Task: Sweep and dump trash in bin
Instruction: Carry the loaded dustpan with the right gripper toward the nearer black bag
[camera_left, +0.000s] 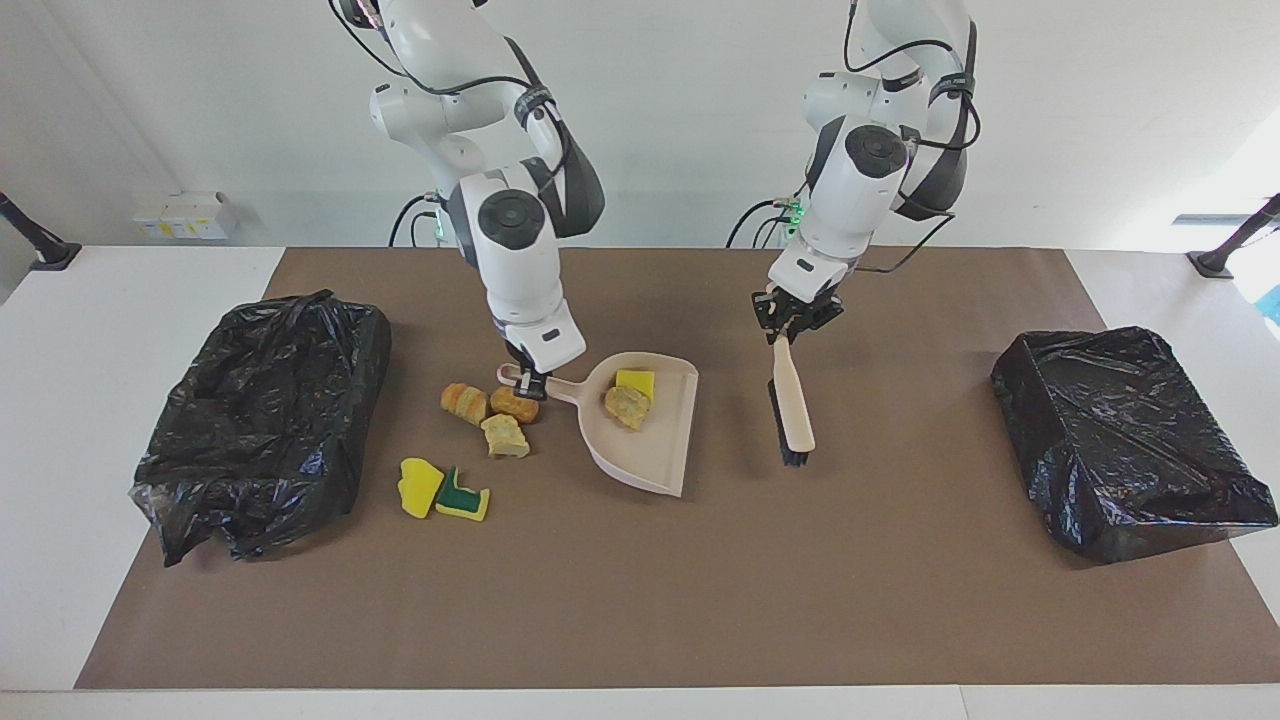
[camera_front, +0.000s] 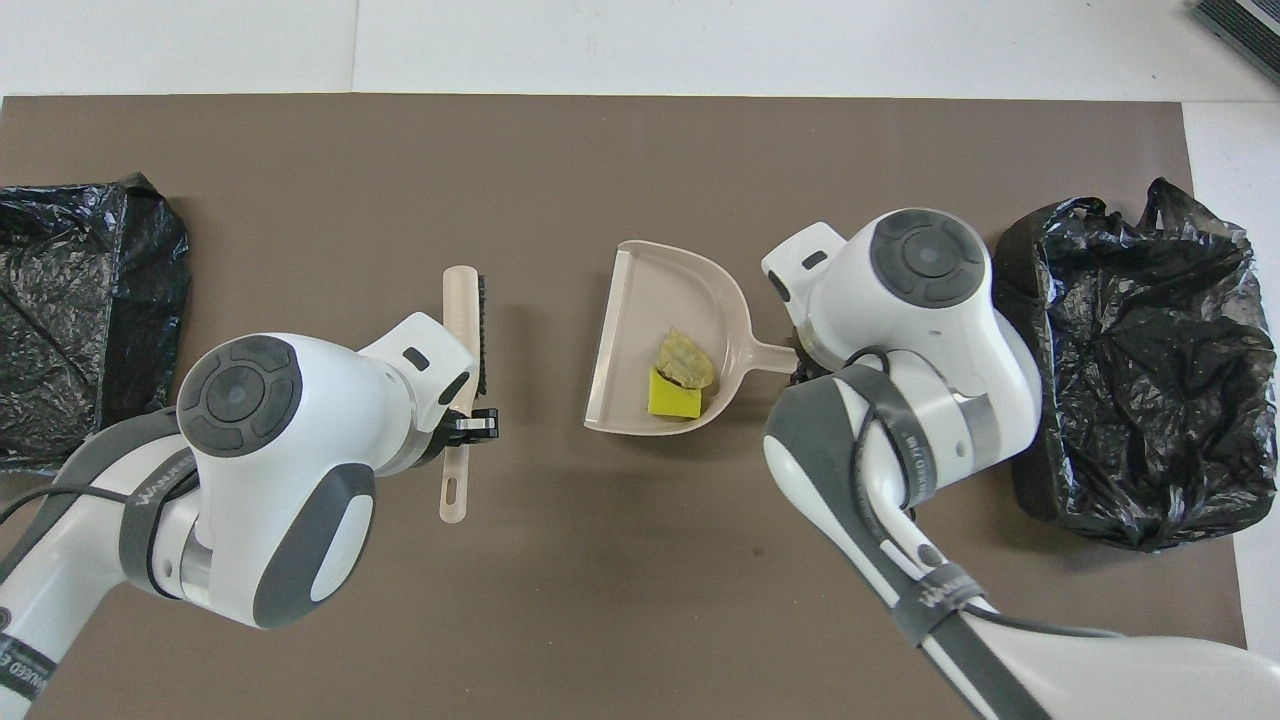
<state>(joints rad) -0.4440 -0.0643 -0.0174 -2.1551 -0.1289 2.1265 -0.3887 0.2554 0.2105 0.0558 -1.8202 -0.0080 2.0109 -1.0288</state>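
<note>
The beige dustpan (camera_left: 650, 450) (camera_front: 660, 295) carries two pieces of trash, a yellow sponge piece (camera_left: 634, 381) (camera_front: 675, 398) and a tan chunk (camera_left: 627, 405) (camera_front: 686, 362). My right gripper (camera_left: 528, 385) is shut on its handle. More trash lies on the mat beside that handle: three bread-like chunks (camera_left: 465, 402) and two sponge pieces (camera_left: 420, 486); the right arm hides them in the overhead view. My left gripper (camera_left: 788, 325) (camera_front: 478, 425) is shut on the handle of the brush (camera_left: 793, 400) (camera_front: 462, 320), which hangs bristle end down, toward the left arm's end from the pan.
Two bins lined with black bags stand on the brown mat, one (camera_left: 260, 420) (camera_front: 1130, 360) at the right arm's end close to the loose trash, the other (camera_left: 1130, 440) (camera_front: 70, 320) at the left arm's end.
</note>
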